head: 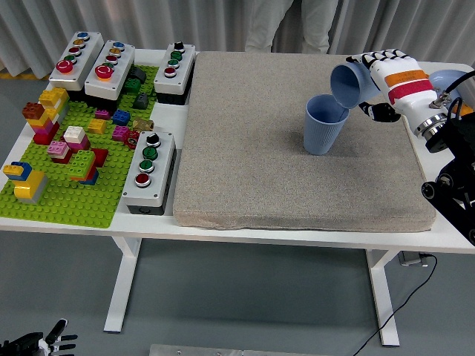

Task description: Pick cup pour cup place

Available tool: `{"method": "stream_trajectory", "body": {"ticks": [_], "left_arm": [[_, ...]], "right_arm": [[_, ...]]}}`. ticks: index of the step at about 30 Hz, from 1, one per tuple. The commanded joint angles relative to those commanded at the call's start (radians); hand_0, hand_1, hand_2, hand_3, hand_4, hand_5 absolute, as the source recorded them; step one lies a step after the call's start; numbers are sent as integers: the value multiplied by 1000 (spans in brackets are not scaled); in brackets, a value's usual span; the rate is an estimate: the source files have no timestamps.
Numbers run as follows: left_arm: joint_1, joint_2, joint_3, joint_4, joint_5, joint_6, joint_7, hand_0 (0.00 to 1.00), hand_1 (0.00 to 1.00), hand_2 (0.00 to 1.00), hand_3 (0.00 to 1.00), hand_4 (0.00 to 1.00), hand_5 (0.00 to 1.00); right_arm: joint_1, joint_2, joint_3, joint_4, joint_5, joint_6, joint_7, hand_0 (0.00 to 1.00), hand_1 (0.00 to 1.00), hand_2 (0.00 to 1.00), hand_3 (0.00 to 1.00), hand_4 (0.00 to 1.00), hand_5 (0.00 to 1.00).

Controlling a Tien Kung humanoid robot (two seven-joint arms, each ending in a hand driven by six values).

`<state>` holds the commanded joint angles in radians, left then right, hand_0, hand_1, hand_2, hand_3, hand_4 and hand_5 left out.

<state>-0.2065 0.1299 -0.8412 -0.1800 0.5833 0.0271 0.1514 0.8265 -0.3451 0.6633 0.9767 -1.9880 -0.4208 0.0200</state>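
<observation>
A blue ribbed cup (324, 124) stands upright on the grey mat (297, 185), right of its middle. Just above its right rim hangs a second blue cup (350, 82), tipped on its side with the mouth facing down-left over the standing cup. My right hand (378, 78), white with red and orange bands, is shut on this tipped cup. The right arm comes in from the picture's right edge. My left hand (37, 344) hangs low at the bottom left corner, below the table, fingers spread and holding nothing.
A green brick baseplate (67, 200) with several coloured bricks covers the table's left. Button boxes (148, 170) stand along it and at the back left. A person's legs (286, 22) show behind the table's far edge. A blue object (445, 76) lies behind my right wrist.
</observation>
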Motion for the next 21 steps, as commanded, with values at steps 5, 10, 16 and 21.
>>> {"method": "stream_trajectory", "body": {"ticks": [5, 10, 16, 21], "left_arm": [[1, 0, 1, 0, 0, 0, 0, 723, 706, 741, 637, 517, 972], [2, -1, 0, 0, 0, 0, 0, 723, 707, 741, 637, 517, 972], [-1, -2, -2, 0, 2, 0, 0, 723, 707, 740, 637, 517, 973], [0, -2, -3, 0, 2, 0, 0, 723, 706, 741, 637, 517, 972]], "right_arm": [[-1, 1, 5, 1, 4, 0, -2, 869, 707, 601, 656, 743, 106], [-7, 3, 22, 2, 58, 1, -3, 871, 707, 599, 655, 744, 103], [-16, 4, 49, -25, 283, 29, 36, 871, 706, 598, 653, 745, 104], [-27, 8, 93, -22, 486, 93, 41, 867, 704, 599, 653, 742, 102]]}}
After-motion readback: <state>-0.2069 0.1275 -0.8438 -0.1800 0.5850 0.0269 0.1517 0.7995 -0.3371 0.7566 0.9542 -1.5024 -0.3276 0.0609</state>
